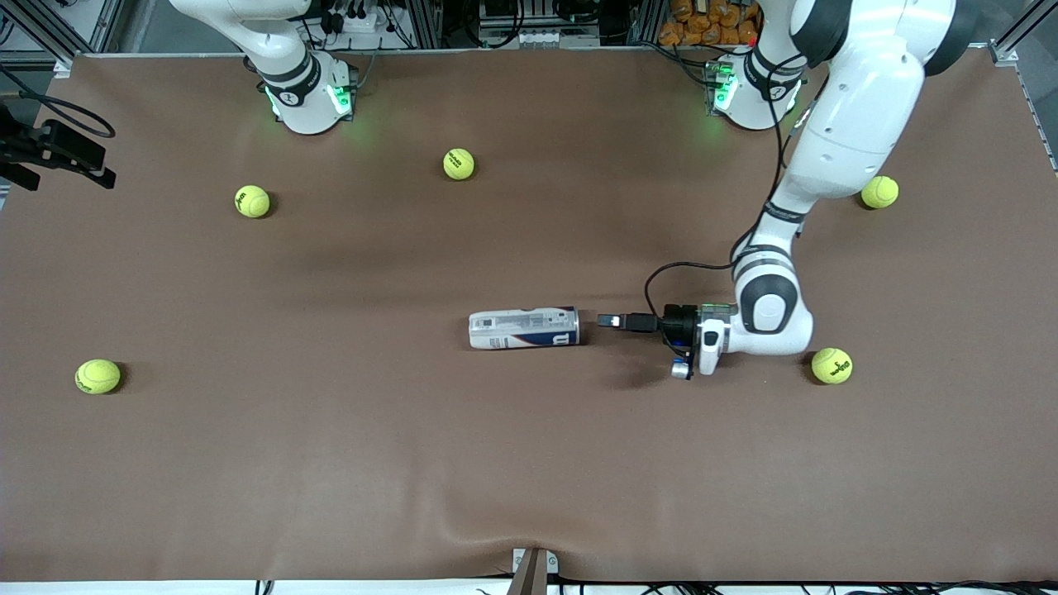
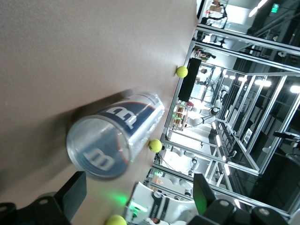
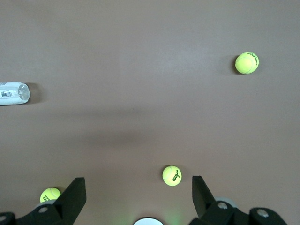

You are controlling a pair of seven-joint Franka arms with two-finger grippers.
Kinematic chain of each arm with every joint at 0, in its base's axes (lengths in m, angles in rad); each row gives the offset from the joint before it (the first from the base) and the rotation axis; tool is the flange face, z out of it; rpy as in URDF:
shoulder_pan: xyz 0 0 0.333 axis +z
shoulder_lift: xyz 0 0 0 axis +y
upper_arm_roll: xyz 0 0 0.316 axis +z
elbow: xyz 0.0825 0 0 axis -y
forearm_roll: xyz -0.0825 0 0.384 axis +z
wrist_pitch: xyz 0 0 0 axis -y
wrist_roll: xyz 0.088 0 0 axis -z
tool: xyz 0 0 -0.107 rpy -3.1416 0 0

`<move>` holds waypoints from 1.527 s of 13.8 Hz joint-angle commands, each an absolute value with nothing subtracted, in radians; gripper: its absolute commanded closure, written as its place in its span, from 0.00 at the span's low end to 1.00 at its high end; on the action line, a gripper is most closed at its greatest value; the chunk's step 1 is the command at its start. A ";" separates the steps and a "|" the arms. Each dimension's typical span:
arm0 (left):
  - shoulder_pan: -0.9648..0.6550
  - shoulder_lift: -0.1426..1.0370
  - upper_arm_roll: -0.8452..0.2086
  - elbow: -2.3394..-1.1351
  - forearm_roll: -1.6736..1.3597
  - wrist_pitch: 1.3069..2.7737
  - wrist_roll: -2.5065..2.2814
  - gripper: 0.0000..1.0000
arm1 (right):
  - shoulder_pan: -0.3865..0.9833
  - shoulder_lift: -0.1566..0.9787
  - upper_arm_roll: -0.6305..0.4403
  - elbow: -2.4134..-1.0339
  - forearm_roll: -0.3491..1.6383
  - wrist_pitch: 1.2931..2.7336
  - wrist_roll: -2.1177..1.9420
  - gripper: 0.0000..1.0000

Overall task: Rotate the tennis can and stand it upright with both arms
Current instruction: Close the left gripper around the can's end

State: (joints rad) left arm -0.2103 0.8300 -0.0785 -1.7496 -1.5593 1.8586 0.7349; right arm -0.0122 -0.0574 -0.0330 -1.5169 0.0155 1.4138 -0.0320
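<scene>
tennis can (image 1: 524, 328) lies on its side on the brown table (image 1: 331, 463), about mid-table, long axis running toward the two arm ends, blue label end toward the left arm's end. in the left wrist view the can (image 2: 115, 136) shows its round clear end facing the camera.

left gripper (image 1: 609, 321) sits low at the table, level with the can, pointing at its blue end, just beside it but not touching. fingers (image 2: 75, 194) spread wide, nothing between them.

right arm waits up near its base (image 1: 307, 99); right gripper (image 3: 139, 197) hangs high over the table on its own side, fingers (image 3: 77, 192) spread, holding nothing. the can's white end (image 3: 14, 93) shows at the edge of its view.

five tennis balls scattered well apart from the can: one beside the left arm's wrist (image 1: 831, 365), one by the left arm's forearm (image 1: 879, 192), one between the bases (image 1: 459, 164), one near the right base (image 1: 252, 201), one at the right arm's end (image 1: 97, 376).
</scene>
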 commanded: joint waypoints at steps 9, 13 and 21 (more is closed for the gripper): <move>-0.279 0.934 -0.077 -1.624 -1.729 1.933 0.816 0.35 | -0.061 -0.058 -0.029 -1.457 0.017 1.329 0.000 0.00; -0.305 0.928 -0.078 -1.631 -1.767 1.934 0.808 0.53 | -0.097 -0.055 -0.028 -1.459 0.028 1.324 -0.014 0.00; -0.290 0.847 -0.052 -1.527 -1.614 1.937 0.581 1.00 | -0.083 -0.035 -0.021 -1.450 0.035 1.348 -0.009 0.00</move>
State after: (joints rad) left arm -0.2968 0.9054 -0.0649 -1.5681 -1.7035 1.9225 0.7223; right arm -0.0799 -0.0469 -0.0256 -1.4730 0.0184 1.3547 -0.0110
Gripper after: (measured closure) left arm 0.952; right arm 0.000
